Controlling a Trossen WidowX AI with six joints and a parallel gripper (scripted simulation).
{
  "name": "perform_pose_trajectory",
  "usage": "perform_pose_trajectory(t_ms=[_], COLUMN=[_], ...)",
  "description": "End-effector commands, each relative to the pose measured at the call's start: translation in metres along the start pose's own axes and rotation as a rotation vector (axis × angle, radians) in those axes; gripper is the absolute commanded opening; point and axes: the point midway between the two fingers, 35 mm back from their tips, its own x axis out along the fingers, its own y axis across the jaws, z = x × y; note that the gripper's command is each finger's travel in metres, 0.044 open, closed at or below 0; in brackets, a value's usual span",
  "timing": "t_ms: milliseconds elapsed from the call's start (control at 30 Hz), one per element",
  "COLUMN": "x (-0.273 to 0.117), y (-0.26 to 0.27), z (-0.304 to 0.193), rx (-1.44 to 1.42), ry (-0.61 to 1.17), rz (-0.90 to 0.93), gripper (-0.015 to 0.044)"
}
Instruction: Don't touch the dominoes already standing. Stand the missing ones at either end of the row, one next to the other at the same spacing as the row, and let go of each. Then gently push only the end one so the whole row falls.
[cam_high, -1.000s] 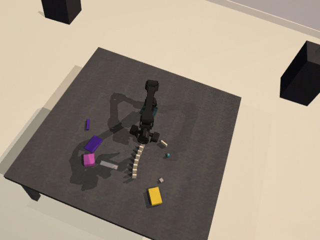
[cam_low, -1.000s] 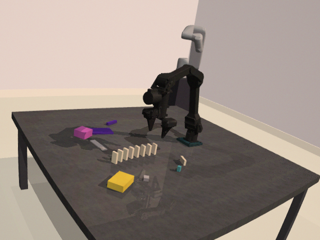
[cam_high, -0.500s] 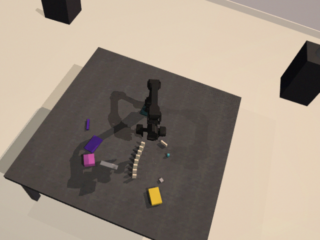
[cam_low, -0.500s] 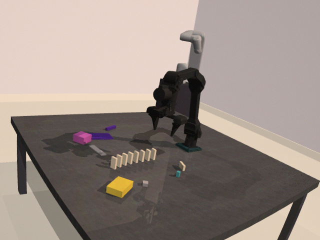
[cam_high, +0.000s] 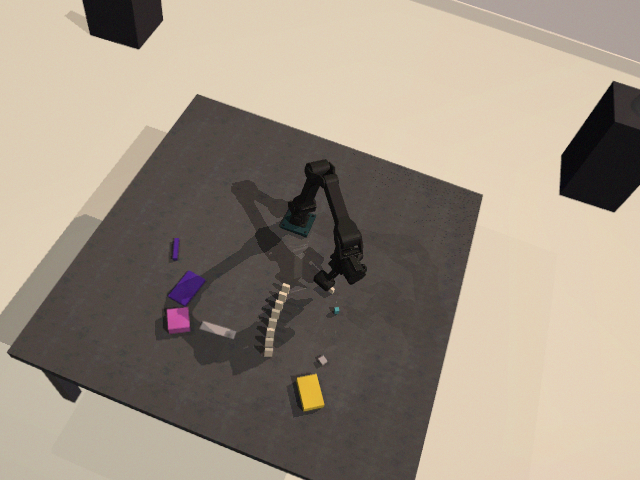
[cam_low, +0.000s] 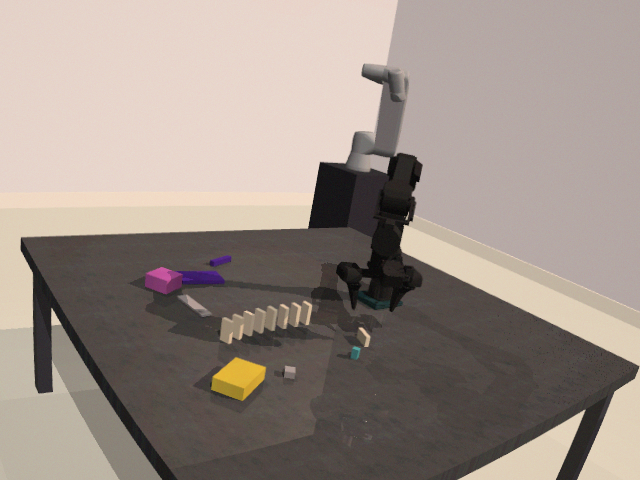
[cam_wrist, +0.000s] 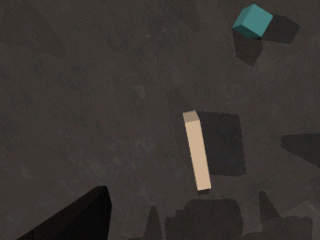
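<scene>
My black two-finger pincer (cam_high: 338, 281) (cam_low: 375, 305) is wide, nothing in it; loose cream rectangular domino (cam_high: 331, 290) (cam_low: 363, 336) (cam_wrist: 198, 152) is nr teal block (cam_high: 336, 310) (cam_low: 355, 352) (cam_wrist: 253, 21). Centre over it, square fingers w/ its broad faces, then lower.

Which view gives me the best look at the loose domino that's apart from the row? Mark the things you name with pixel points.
The wrist view: the loose domino (cam_high: 331, 290) (cam_low: 363, 336) (cam_wrist: 198, 152) is largest there, its long, narrow upper side and shadow unobstructed. The exterior view shows its broad face, but small. The top view shows only a small bit beside the gripper (cam_low: 375, 305).
</scene>
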Motion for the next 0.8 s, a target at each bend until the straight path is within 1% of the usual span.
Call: perform_pose_trajectory(t_ms=[0, 200, 500, 767], x=[0.005, 0.011, 0.069, 0.074], y=[0.004, 0.004, 0.004, 0.004], z=[0.001, 0.001, 0.001, 0.0], rx=[-0.043, -0.041, -0.043, -0.043], ry=[0.003, 0.003, 0.003, 0.003], rz=[0.004, 0.004, 0.004, 0.004], gripper=[0.044, 0.044, 0.044, 0.044])
